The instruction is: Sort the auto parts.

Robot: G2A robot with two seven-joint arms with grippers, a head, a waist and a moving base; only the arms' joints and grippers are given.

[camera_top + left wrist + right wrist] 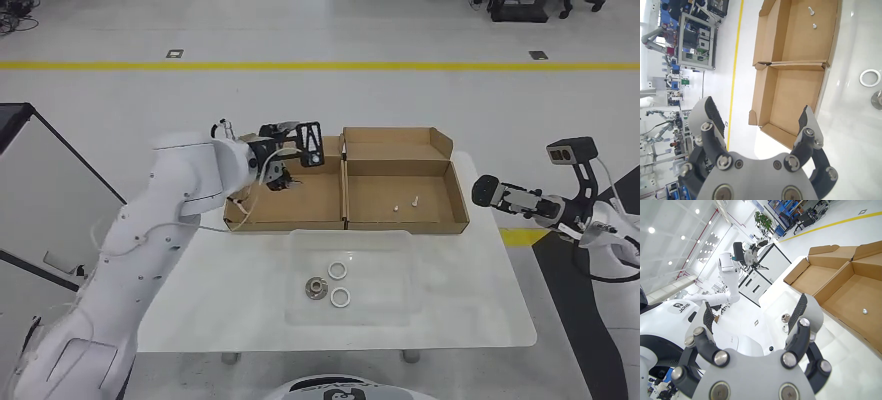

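A white counter (200,300) carries everything. Along its far side two shallow brown cardboard boxes stand side by side, their walls touching. The left box (310,207) shows its plain brown floor, and the left pincer (759,106) hangs above it with fingers spread wide, gripping nothing. The right box (380,195) holds a small pale bolt (397,208) and a second bolt (413,200) just beside it, both near the box's middle.

Nearer, in the middle of the counter, lies a clear shallow tray (385,300). In it sit a grey metal hub (316,290) (round, with a raised centre), a white ring (338,270) just far-right of the hub, and another white ring (341,297) just near-right of it.

The right pincer (755,299) is off the counter's right edge, released, with nothing between its fingers.
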